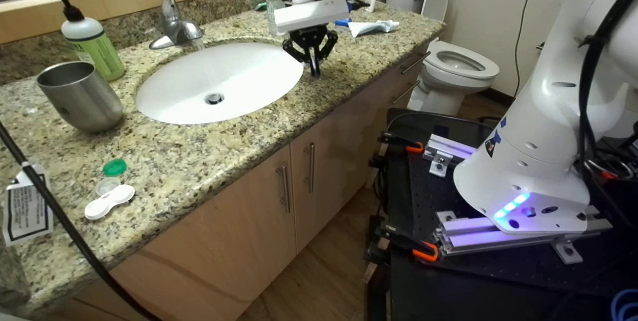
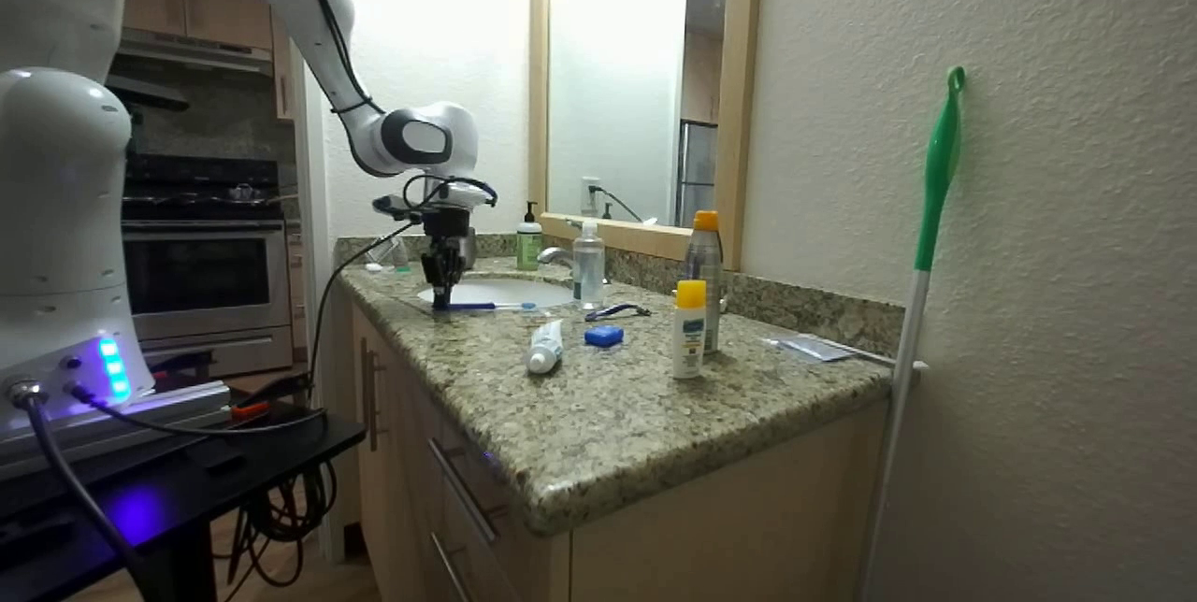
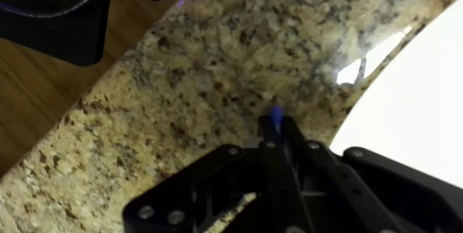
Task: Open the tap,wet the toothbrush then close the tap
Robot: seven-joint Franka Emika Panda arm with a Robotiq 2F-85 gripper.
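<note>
the brush (image 2: 482, 307) is pinched in the gripper (image 1: 315, 73), whose two fingertips press on it from either side. in the wrist view its blue end pokes out just ahead of them; in an exterior view the rest stretches from the gripper toward the mirror (image 2: 617, 69), close along the rim of the sink (image 1: 249, 86). whether brush or fingertips touch the counter (image 1: 199, 156) cannot be told.

the gripper points down over granite, with the rim near on one side and the counter's front edge farther off on the other. past that edge comes a gap of floor (image 1: 329, 248), then the cart (image 1: 423, 291) that carries the arm (image 1: 538, 146).

the tap (image 1: 175, 28) is well apart from the gripper, at the back of the sink, lever up, a faint streak dropping from its spout toward the drain (image 1: 214, 98). the open hollow of the sink lies between the gripper and the cup (image 1: 82, 99); the soap (image 1: 94, 44) stands beside the cup.

on the gripper's other side, away from the sink, granite gives some room before the tube (image 2: 545, 347); the box (image 2: 603, 336) lies just beside the tube. toward the mirror from the gripper are the clear bottle (image 2: 588, 267), upright, and the razor (image 2: 617, 311), lying flat. farther out stand the white bottle (image 2: 689, 331) and the grey bottle (image 2: 703, 265).
</note>
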